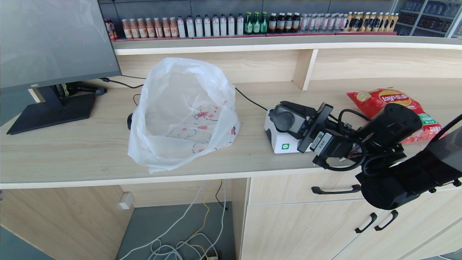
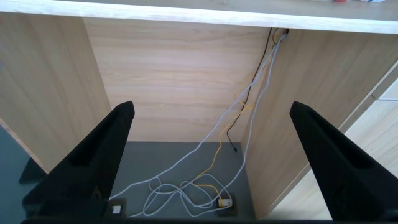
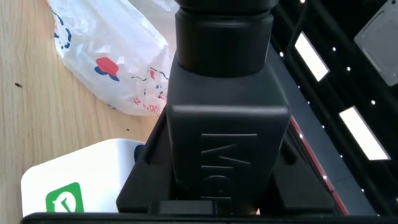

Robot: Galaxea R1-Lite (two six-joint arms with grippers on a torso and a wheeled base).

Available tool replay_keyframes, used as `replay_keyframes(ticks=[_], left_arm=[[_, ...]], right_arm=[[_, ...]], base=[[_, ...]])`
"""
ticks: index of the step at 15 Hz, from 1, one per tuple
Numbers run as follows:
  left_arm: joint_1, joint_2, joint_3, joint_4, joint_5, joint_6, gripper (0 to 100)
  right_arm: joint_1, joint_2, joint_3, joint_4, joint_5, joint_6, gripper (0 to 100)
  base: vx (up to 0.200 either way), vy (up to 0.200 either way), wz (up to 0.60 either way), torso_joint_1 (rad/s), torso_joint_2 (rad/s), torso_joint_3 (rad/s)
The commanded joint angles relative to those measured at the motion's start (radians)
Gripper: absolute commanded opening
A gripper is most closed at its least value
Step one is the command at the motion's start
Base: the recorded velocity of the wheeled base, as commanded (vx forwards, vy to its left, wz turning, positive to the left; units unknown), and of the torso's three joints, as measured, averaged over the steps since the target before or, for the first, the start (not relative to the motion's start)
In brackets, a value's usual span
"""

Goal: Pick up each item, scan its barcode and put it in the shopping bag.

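- The white, thin plastic shopping bag [image 1: 184,108] with red printed figures stands on the pale wooden counter [image 1: 72,151]. Its mouth gapes up and forward, which looks meant to let an item drop in without a second hand.
- The right gripper [image 1: 285,117] hangs just to the right of the bag, clamped on a black bottle. The scanner seems to be the white box below it. Holding the bottle there would let it pass in front of the scanner on the way to the bag.
- Directly under the bottle, also right of the bag, sits a white box with a green sticker [image 1: 283,144], close to the counter's front edge.
- The red foil crisp bag [image 1: 375,103], another of the task's items, lies flat well to the right of the bag, beyond the right arm. It is unscanned and unbagged.
- The left gripper [image 2: 211,106] hangs in front of the counter, with its fingers wide apart and nothing between them. It faces loose cables [image 2: 249,124].
- Open counter lies in front of the bag.
- To the left of the bag is a dark monitor [image 1: 50,39], and behind it a raised wooden ledge [image 1: 252,48]. The left arm would probably have to clear the counter's front lip before it could reach over.
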Motion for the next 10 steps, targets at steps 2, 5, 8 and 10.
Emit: replay_keyframes(ticks=[2, 5, 8, 10], left_arm=[[0.000, 0.000, 0.000, 0.000, 0.000, 0.000, 100], [0.000, 0.000, 0.000, 0.000, 0.000, 0.000, 100], [0.000, 0.000, 0.000, 0.000, 0.000, 0.000, 100], [0.000, 0.000, 0.000, 0.000, 0.000, 0.000, 100]], right_arm=[[0.046, -0.176, 0.144, -0.005, -0.133, 0.102, 0], [0.061, -0.260, 0.216, -0.005, -0.177, 0.228, 0], [0.121, -0.286, 0.254, -0.005, -0.200, 0.309, 0], [0.176, -0.332, 0.256, -0.005, -0.366, 0.465, 0]], base=[[0.000, 0.000, 0.00, 0.000, 0.00, 0.000], [0.000, 0.000, 0.00, 0.000, 0.00, 0.000], [0.000, 0.000, 0.00, 0.000, 0.00, 0.000], [0.000, 0.000, 0.00, 0.000, 0.00, 0.000]])
